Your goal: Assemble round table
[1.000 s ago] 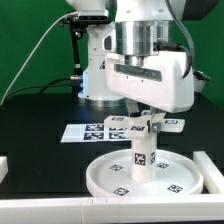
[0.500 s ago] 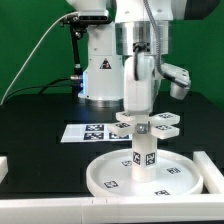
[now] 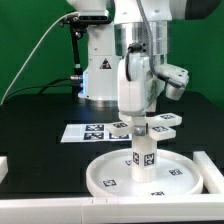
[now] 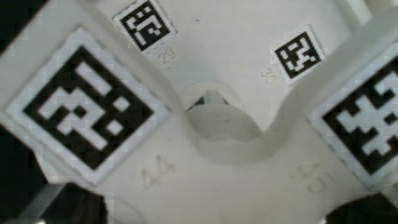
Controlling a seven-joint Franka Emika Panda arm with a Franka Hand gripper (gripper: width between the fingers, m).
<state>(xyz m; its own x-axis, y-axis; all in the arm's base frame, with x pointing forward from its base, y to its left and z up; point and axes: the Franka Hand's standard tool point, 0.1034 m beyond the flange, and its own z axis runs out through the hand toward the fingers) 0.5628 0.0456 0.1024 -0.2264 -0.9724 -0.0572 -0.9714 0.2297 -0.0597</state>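
At frame centre, the tool (image 3: 142, 122) has rotated since a second ago, gripping the foot piece (image 3: 152, 124) atop the leg (image 3: 142, 155), apparently screwing it on.

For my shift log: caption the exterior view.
Gripper holds foot piece atop leg standing on round disc.

No readable words or brand names anywhere. A small triangular warning sign (image 3: 103, 66) sits on the robot base (image 3: 100, 75), its symbol too small to make out. Everything else printed is black-and-white square tags, with small numbers beside them.
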